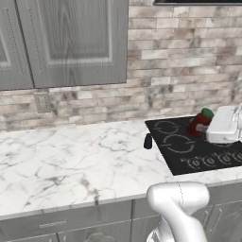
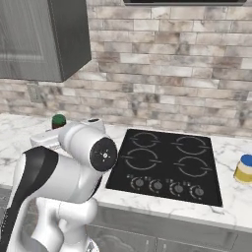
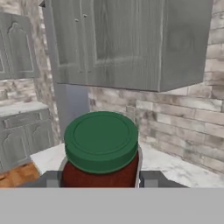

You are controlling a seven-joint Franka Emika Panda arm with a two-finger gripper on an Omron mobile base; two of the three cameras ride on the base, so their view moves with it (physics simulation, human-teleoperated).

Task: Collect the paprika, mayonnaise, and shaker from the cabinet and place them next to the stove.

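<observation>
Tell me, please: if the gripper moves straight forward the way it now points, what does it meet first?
Probably the grey wall cabinet. The gripper is shut on the paprika jar, and the hand view looks past its lid at the cabinet's underside and door. Depth is unclear.

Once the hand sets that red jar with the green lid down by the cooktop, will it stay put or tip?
The paprika jar looks rigid and squat with a wide flat lid, so it probably stands steady. Its smooth round sides could slip in the hand, and would likely roll if it toppled on the slick marble counter.
</observation>
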